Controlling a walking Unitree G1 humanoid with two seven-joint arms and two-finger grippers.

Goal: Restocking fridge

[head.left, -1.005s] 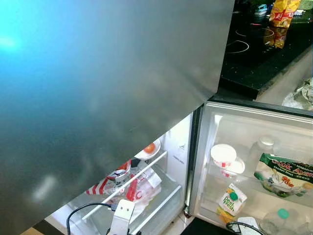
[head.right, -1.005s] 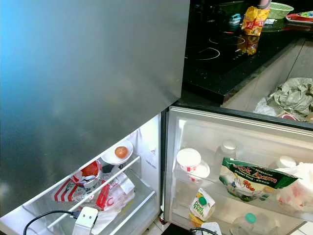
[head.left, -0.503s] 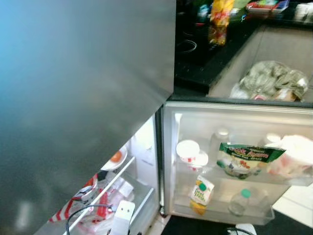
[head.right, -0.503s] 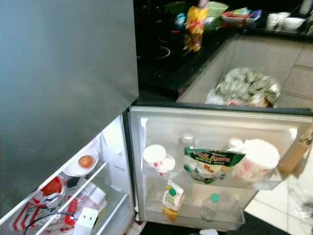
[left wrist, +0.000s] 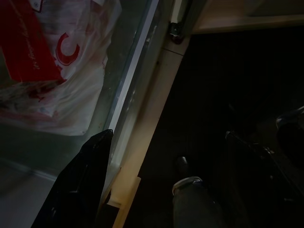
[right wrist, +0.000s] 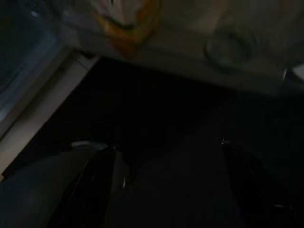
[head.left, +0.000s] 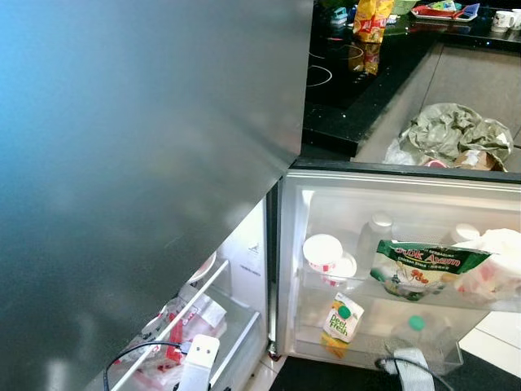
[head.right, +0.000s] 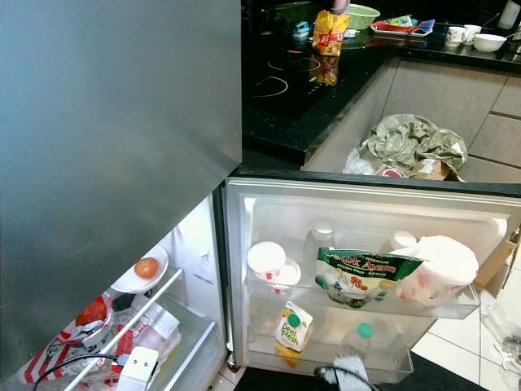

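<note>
The fridge's lower compartment stands open, its door [head.right: 269, 204] swung out to the right. Inside, a tomato [head.right: 146, 267] lies on a white plate [head.right: 130, 283] above red-and-white bags [head.right: 89, 326] on a shelf. The door racks hold a red-and-white cup [head.right: 266, 259], a green packet [head.right: 362, 277], a white bag [head.right: 444, 269], a green-and-yellow carton [head.right: 293, 326] and a green-capped bottle [head.right: 358, 342]. My left gripper [left wrist: 168, 134] hangs open and empty low by the fridge sill, beside a red-and-white bag [left wrist: 52, 61]. My right gripper [right wrist: 167, 146] hangs open and empty under the door's lowest rack.
The closed grey upper door [head.right: 106, 147] looms close at the left. Behind the fridge door runs a black counter with a hob [head.right: 293, 90] and a yellow snack bag [head.right: 329, 28]. A crumpled grey-green bag [head.right: 411, 142] lies beyond the door. Pale floor tiles [head.right: 456, 358] lie at the right.
The whole picture has shifted as the camera turned right, bringing more of the door and counter into view. Nothing in the fridge has moved; both arms still hang low.
</note>
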